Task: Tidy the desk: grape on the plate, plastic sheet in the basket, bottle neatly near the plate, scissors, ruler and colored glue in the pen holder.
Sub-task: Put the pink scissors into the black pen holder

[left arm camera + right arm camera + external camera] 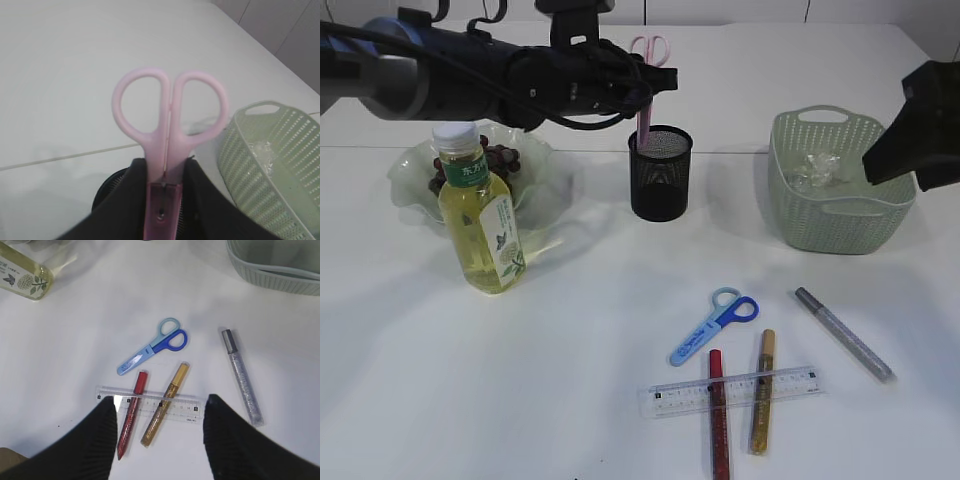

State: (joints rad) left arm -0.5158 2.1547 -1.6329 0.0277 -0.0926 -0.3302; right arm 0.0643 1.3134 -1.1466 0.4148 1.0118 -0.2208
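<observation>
My left gripper (642, 88) (165, 180) is shut on pink scissors (650, 48) (170, 115). It holds them upright, handles up, with the sheathed blades reaching into the black mesh pen holder (660, 175) (106, 191). My right gripper (160, 407) is open and empty, hovering over the right side of the table. The ruler lies across the red glue pen (718, 415) (131, 417) and the gold glue pen (763, 390) (165, 405). Blue scissors (715, 326) (150, 347) and a silver glue pen (842, 332) (241, 376) lie nearby.
The yellow-green bottle (480, 215) stands in front of the glass plate (410, 170) holding dark grapes (500, 160). The green basket (835, 200) (270, 160) at the right holds the crumpled plastic sheet (815, 170) (262, 150).
</observation>
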